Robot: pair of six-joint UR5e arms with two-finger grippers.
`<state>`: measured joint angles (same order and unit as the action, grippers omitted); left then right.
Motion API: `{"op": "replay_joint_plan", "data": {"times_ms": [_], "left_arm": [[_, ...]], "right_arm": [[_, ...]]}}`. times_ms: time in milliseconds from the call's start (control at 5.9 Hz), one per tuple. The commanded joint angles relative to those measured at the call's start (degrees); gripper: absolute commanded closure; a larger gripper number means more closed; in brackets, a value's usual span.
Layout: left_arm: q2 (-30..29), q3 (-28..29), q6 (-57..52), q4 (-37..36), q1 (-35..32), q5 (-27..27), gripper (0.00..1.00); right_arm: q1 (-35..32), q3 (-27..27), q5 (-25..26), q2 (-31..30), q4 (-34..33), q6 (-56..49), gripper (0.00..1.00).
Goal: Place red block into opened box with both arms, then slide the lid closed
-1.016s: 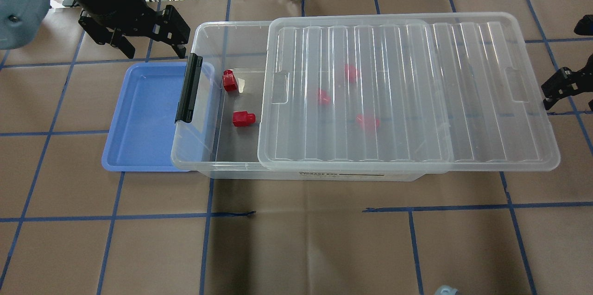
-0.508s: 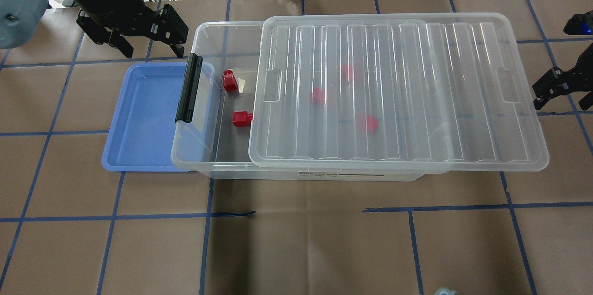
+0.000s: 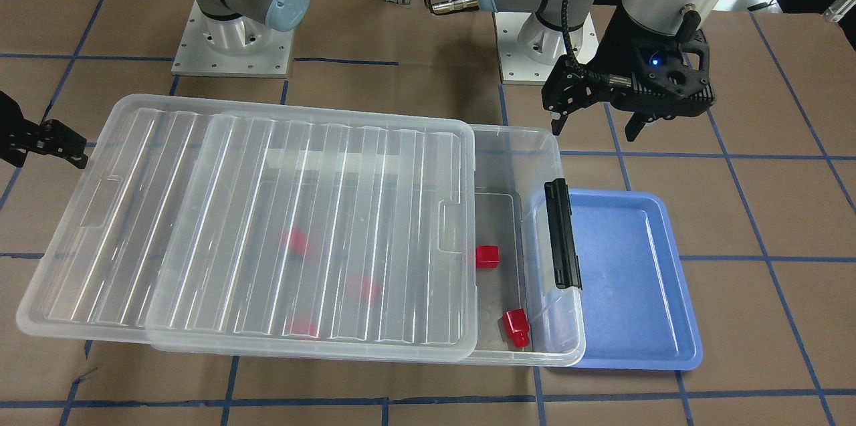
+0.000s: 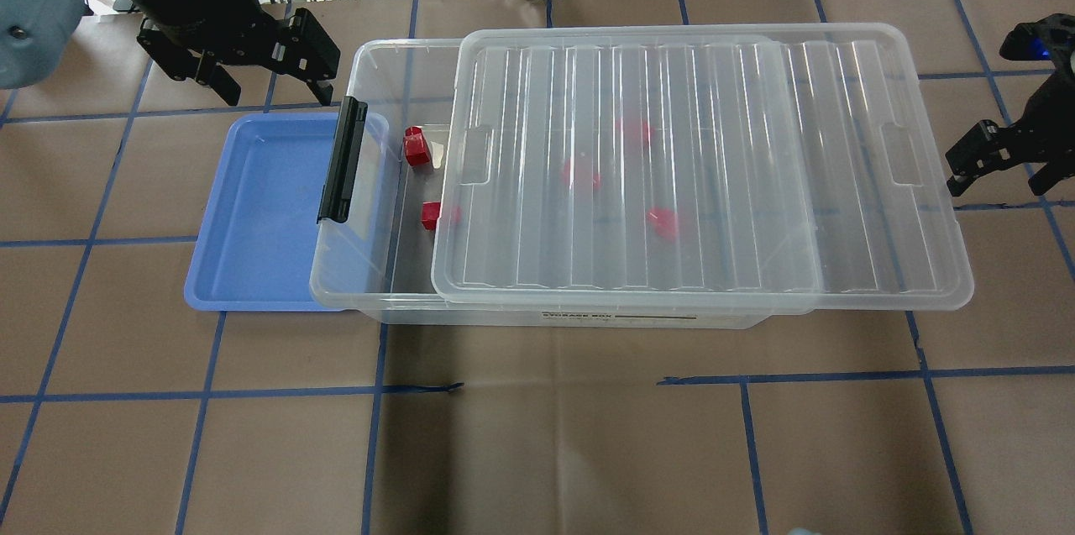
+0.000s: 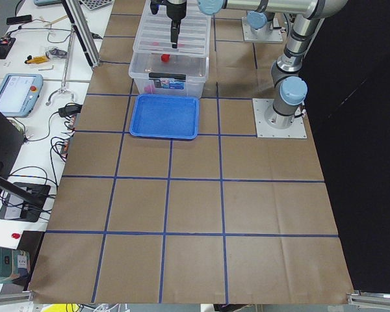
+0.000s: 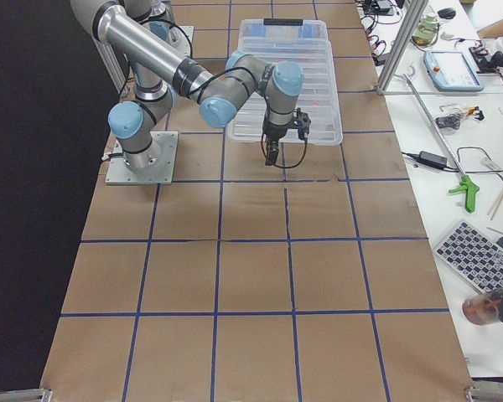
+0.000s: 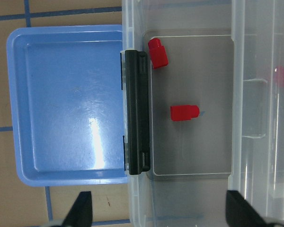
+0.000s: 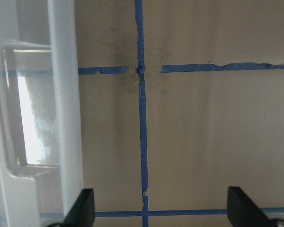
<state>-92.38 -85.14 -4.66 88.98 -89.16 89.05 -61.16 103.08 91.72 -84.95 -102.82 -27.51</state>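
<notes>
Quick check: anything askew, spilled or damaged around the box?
Nothing spilled or damaged. The lid overhangs the box at the end away from its black clip, leaving the clip end uncovered; five red blocks lie inside.

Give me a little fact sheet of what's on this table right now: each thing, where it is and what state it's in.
Box: clear, black clip on one short end
Lid: lies on the box, leaves a gap at the clip end, overhangs the other end
Red blocks: five in the box, three seen through the lid
Tray: blue, by the box's clip end
Left claw: open, holding nothing, near the clip end
Right claw: open, at the lid's overhanging end
Progress: lid not yet closed
</notes>
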Motion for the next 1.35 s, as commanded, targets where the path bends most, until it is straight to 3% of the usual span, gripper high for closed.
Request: {"op": "replay_joint_plan", "data": {"times_ms": [0,1185], "left_arm": [[0.01,0.06,0.09,-0.03,0.04,-0.02,0.02],[0.01,0.15,0.09,-0.03,0.04,-0.02,0.02]], "right_arm": [[-1.84,0.02,-0.49,-0.04,0.16,0.0,0.0],[-4.58,1.86,-1.37,-0.65,0.69,2.2,0.0]]}}
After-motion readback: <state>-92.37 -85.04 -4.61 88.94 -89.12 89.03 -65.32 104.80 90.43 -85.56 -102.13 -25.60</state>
